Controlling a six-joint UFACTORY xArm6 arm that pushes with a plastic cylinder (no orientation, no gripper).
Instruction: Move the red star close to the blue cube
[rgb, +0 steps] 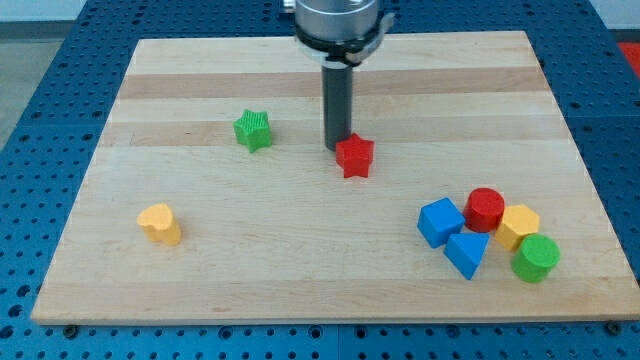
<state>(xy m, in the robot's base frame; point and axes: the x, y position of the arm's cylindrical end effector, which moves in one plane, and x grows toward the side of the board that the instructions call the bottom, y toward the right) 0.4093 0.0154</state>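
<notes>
the board (300, 280) is lying on a blue pegboard surface. taking the red star (354, 156) as the landmark: a yellow block (160, 223) is sitting far to its left and lower, and a green star (254, 130) is resting to its left, slightly higher. the rod is coming down from the view's top, and my tip (338, 148) is standing just at the star's upper left edge, seemingly touching it; there is no gripper to be open or closed. right of the star and lower, well apart, the blue cube (440, 221) is sitting, with a blue triangle (467, 253), red cylinder (485, 209), yellow hexagon (517, 226) and green cylinder (536, 258) clustering beside it.
</notes>
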